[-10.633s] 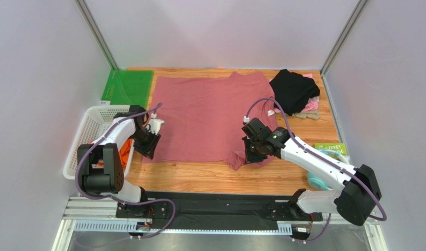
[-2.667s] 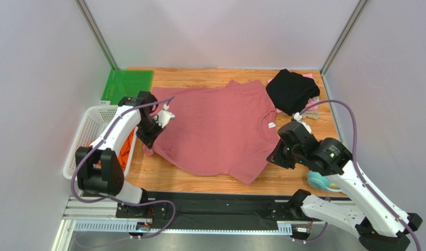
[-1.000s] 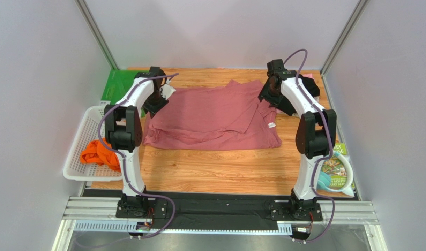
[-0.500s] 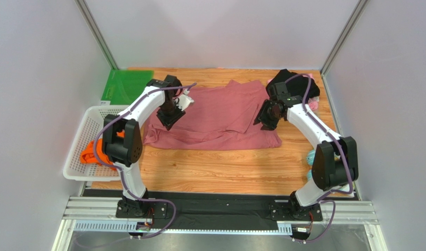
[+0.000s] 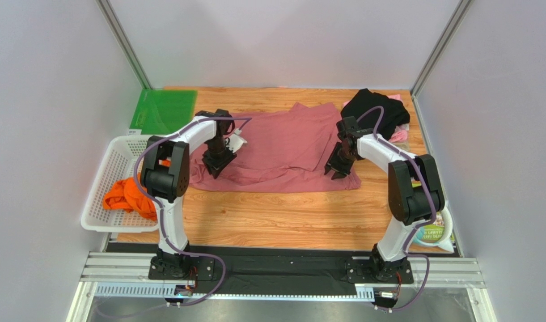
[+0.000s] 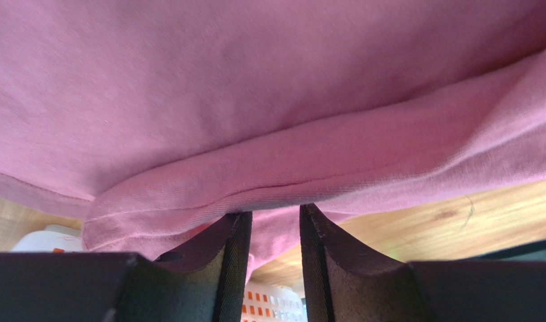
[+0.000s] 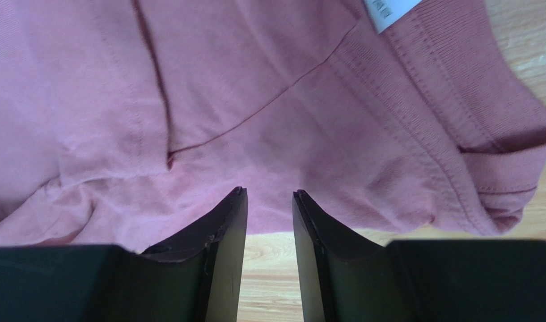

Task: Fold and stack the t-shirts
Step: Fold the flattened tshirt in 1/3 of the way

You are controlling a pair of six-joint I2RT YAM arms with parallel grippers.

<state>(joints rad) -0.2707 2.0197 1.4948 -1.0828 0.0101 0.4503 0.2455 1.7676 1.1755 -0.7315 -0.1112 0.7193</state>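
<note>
One large dusty-rose cloth t-shirt (image 5: 282,144) lies rumpled and partly folded over itself across the middle of the wooden table (image 5: 282,218). The left gripper (image 5: 218,164) has its jaws slightly parted, tips against a rolled fold at the shirt's near-left edge, and the right gripper (image 5: 336,170) is likewise narrowly spread over the near hem by the collar, pinching nothing. A bunched black t-shirt (image 5: 376,114) sits at the far right corner, and a crumpled orange t-shirt (image 5: 124,196) lies in the white plastic mesh basket (image 5: 114,151).

Dusty-rose tee (image 5: 275,151) is laid across far part of bench (image 5: 275,215), folded over and creased; white neck label (image 7: 390,10) is seen at R end. Black tee (image 5: 376,115) is bunched at far-R corner, over pale pink tee (image 5: 400,136). Orange tee (image 5: 124,196) is crumpled in basket (image 5: 111,157).
</note>
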